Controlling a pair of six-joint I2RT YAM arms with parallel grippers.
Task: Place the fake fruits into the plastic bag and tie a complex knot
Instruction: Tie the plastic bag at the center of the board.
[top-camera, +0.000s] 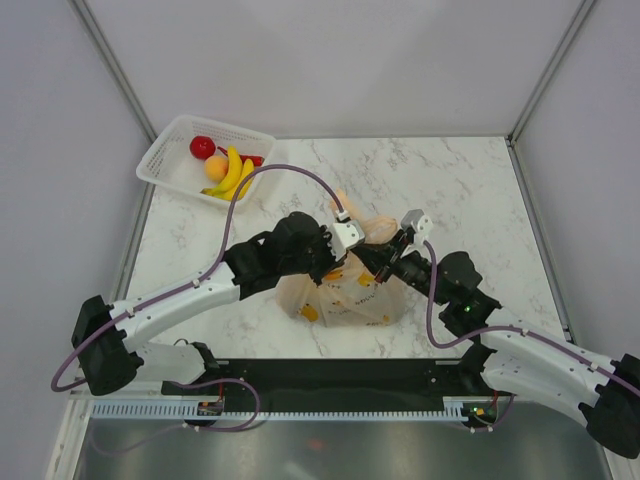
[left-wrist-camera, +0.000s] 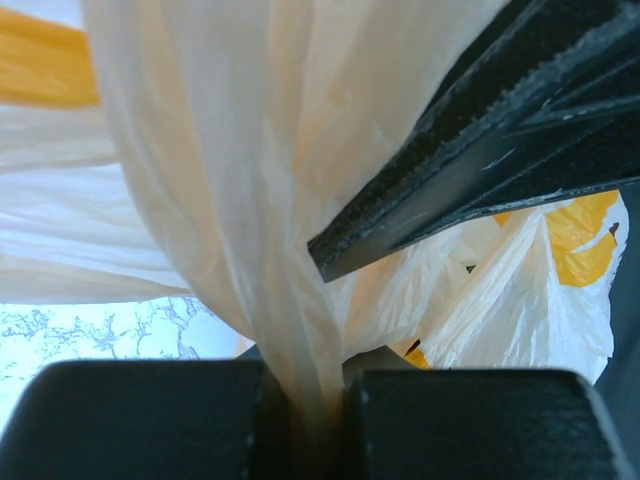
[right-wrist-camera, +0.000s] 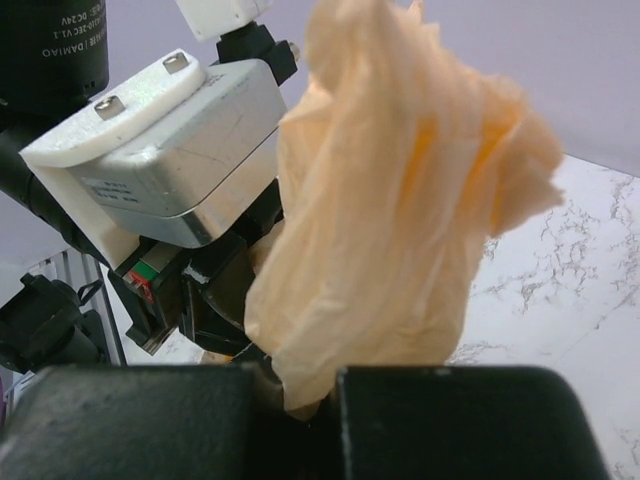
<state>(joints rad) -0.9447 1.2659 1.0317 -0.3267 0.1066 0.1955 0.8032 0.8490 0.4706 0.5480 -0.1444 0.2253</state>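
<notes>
We see two slim arms, the left arm (top-camera: 180, 300) and the right arm (top-camera: 540, 360), each built of white shells between black joints and mounted on a black base bar (top-camera: 330, 375). A mauve cable (top-camera: 290, 170) loops along each. The left wrist carries a white-and-grey camera box (right-wrist-camera: 170, 150) with two silver screws (right-wrist-camera: 108, 103) and a small printed label. The left gripper (left-wrist-camera: 305, 385) has matte black, blocky fingers (left-wrist-camera: 150, 420).

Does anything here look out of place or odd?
Yes. A red apple, yellow bananas and a peach lie in the white basket at the far left, outside the plastic bag, while the left gripper and right gripper are both shut on its bunched handle strips. Tying seems premature.
</notes>
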